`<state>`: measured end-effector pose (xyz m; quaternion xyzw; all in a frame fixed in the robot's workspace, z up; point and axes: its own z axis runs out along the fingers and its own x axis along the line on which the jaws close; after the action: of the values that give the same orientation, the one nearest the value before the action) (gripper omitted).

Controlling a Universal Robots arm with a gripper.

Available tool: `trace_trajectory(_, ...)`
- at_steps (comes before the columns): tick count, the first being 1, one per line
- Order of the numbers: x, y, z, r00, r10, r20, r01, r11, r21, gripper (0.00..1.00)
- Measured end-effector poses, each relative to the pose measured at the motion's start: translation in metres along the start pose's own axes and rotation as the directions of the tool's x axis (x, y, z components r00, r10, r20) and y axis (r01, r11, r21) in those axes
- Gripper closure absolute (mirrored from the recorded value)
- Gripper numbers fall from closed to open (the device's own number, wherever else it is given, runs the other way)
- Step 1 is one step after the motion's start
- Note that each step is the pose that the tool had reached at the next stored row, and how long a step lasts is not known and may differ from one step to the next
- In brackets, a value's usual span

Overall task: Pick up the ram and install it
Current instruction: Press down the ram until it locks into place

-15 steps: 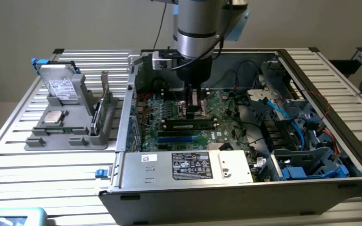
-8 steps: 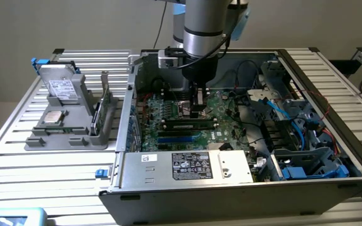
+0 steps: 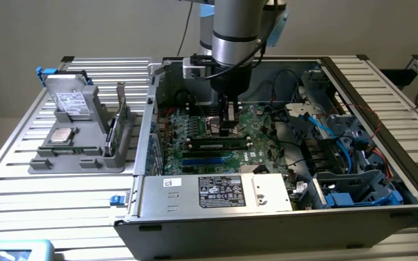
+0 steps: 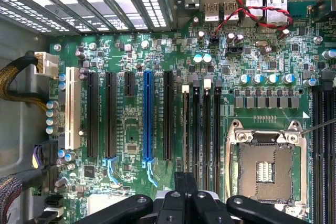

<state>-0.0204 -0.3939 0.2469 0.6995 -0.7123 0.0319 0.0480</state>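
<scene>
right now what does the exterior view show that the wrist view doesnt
Exterior view: the grey holder beside the case, the power supply, the arm reaching into the case, and a ram stick lying in a slot.
Wrist view: the blue slot and the empty CPU socket, seen close.
Both: the green motherboard and the shut end effector.

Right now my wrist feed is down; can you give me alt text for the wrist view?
The shut pincer hangs over the green motherboard inside the computer case, just above the row of black memory slots. Beside them sits an empty CPU socket; on the other side are black, blue and white expansion slots, with red and black wires near the rear ports.
</scene>
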Motion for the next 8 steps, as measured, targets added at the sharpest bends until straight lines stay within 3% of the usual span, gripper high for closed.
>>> trace_trajectory(8,-0.0001,0.0000,0.0000,0.9994,0.034,0.0006,-0.034,0.9994,-0.0046,0.89)
